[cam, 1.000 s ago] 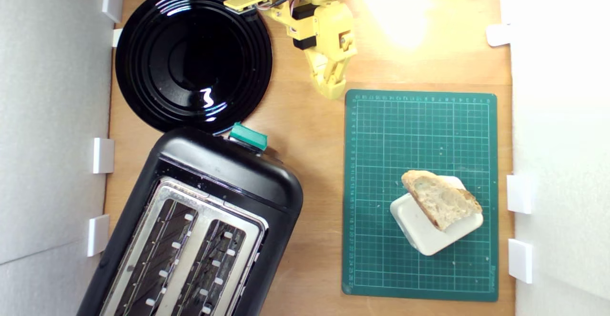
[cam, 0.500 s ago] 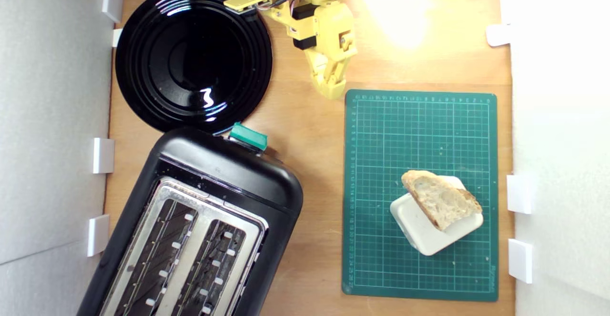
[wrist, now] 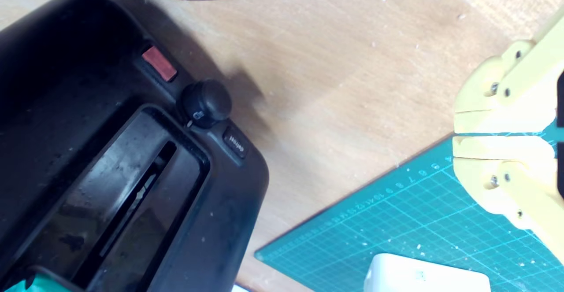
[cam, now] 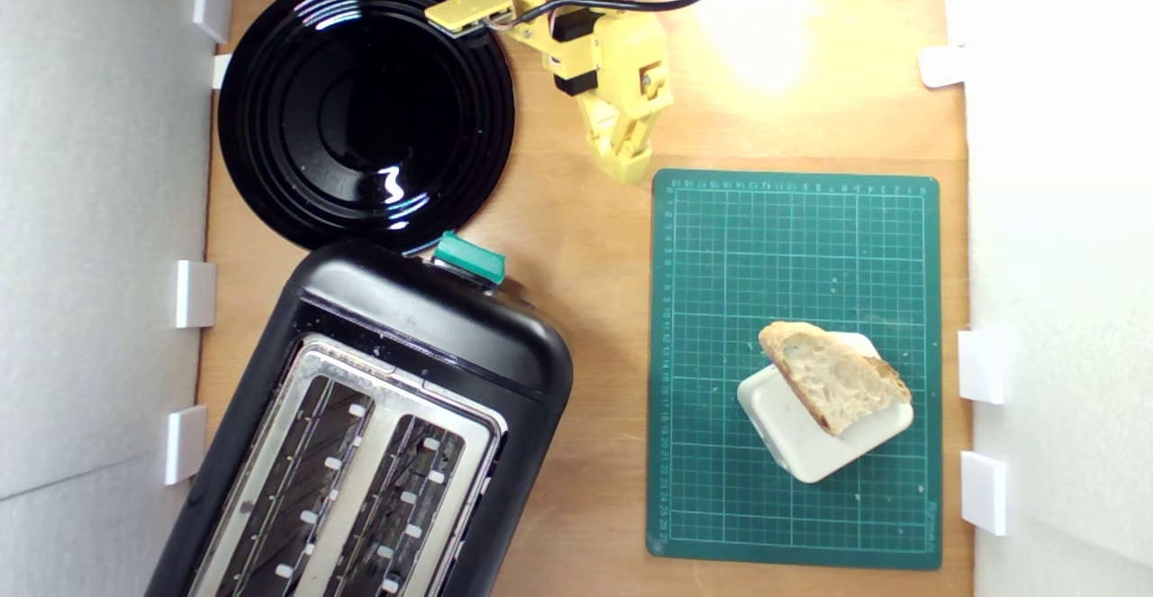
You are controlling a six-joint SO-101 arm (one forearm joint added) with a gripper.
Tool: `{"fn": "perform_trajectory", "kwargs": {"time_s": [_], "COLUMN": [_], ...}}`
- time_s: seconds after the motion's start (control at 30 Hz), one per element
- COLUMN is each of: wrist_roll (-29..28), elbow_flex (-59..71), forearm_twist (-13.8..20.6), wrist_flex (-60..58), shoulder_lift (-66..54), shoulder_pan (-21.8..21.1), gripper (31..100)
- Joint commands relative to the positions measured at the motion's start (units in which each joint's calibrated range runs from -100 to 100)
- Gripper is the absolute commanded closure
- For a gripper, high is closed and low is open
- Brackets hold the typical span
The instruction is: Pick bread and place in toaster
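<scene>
We see the crusty half-slice of bread [cam: 833, 385] propped on a white block at the exterior view's right, the black toaster [cam: 378, 426] left, slots empty.

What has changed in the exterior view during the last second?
Very little. The gripper edged slightly toward the top of the exterior view, its jaws shut and empty, and the arm's upper links shifted a little. The bread still lies on the white block; the toaster and black plate stayed put.
</scene>
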Motion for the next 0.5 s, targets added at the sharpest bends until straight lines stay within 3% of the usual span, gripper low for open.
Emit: {"fn": "perform_trajectory", "kwargs": {"time_s": [0.0,0.47], "wrist_roll": [0.24,-0.55], "elbow_flex": [-1.42,-1.69], "forearm_twist": [0.27,-0.82], "wrist_flex": [-6.16,-37.82], "shoulder_lift": [2.85,20.74], "shoulder_pan": [-0.91,-1.8], "gripper": [97.7,97.9]}}
